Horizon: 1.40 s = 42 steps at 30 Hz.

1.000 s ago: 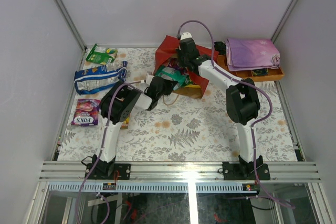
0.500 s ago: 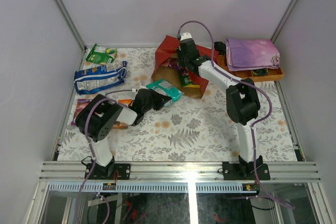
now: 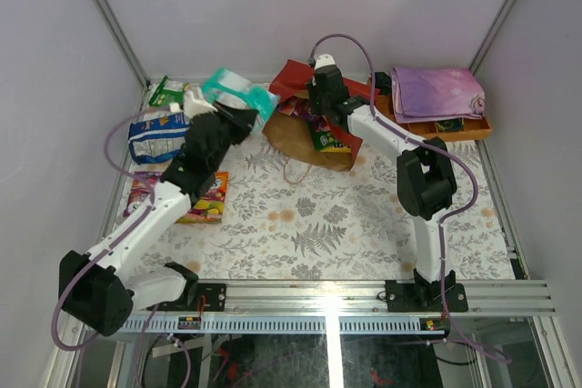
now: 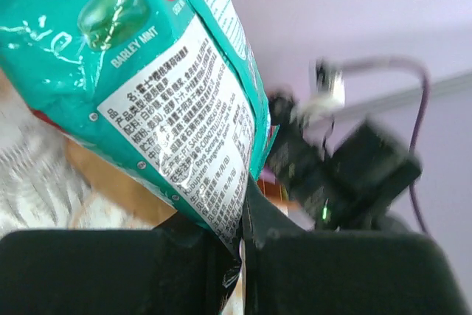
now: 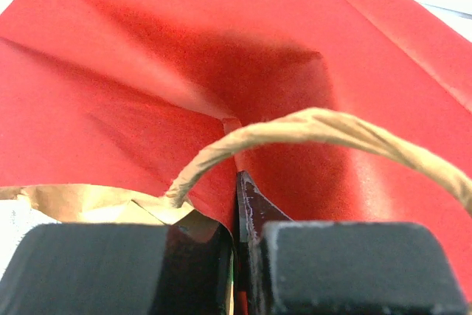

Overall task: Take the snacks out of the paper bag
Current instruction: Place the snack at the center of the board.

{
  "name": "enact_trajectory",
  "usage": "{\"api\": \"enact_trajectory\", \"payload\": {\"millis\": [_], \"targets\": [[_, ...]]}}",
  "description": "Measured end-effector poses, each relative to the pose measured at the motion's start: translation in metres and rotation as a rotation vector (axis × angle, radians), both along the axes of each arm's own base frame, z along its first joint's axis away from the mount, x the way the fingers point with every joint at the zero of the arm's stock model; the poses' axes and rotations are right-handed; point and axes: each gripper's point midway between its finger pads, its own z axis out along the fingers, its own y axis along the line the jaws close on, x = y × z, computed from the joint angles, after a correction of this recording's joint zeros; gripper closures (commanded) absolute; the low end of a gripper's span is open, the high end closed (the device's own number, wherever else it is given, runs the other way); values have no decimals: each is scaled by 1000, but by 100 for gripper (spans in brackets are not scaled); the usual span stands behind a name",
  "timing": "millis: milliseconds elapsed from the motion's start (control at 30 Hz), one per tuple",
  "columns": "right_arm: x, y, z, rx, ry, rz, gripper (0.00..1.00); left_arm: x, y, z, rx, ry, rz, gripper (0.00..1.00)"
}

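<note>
The left end effector (image 3: 235,112), pinching the teal glossy mint packet (image 3: 238,91), swings from the mouth of the red paper carrier bag (image 3: 293,76) to the far-left worktop (image 3: 364,224), above the blue-white crinkled bag (image 3: 150,138).

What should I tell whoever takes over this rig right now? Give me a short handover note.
Left gripper: shut on the teal mint bag, held up over the table's far-left area.
Right gripper: shut on the red rim of the paper bag, beside its string handle.
Done: green bag, blue-white bag, purple Fox's bag and yellow-orange packet lie on the table's left side.
To do: set the teal mint bag down; at least one green packet shows at the bag's mouth.
</note>
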Motion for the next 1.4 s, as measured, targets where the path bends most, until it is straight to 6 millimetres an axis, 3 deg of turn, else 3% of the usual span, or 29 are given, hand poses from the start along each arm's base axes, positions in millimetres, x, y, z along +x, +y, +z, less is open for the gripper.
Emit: {"api": "enact_trajectory", "payload": {"millis": [100, 200, 300, 400, 700, 833, 900, 1233, 1267, 1400], "targets": [[-2, 0, 0, 7, 4, 3, 100, 28, 43, 34, 43, -43, 127, 100], [-2, 0, -1, 10, 10, 6, 100, 66, 82, 30, 92, -7, 232, 100], [-3, 0, -2, 12, 13, 9, 100, 107, 106, -1, 132, 80, 294, 100], [-3, 0, -2, 13, 14, 12, 100, 145, 115, -43, 160, 167, 318, 100], [-13, -3, -9, 9, 36, 19, 100, 250, 100, -174, 80, 344, 309, 100], [-17, -4, -18, 6, 57, 23, 100, 259, 100, -237, 3, 439, 333, 100], [-18, -4, -20, 6, 60, 22, 100, 262, 103, -252, -44, 454, 357, 100], [-19, -1, -19, 19, 63, 34, 100, 275, 110, -241, -190, 407, 458, 100], [-19, -1, -19, 19, 63, 34, 100, 276, 110, -241, -197, 405, 461, 96], [-19, -1, -19, 19, 64, 35, 100, 290, 112, -241, -233, 391, 460, 57]]}}
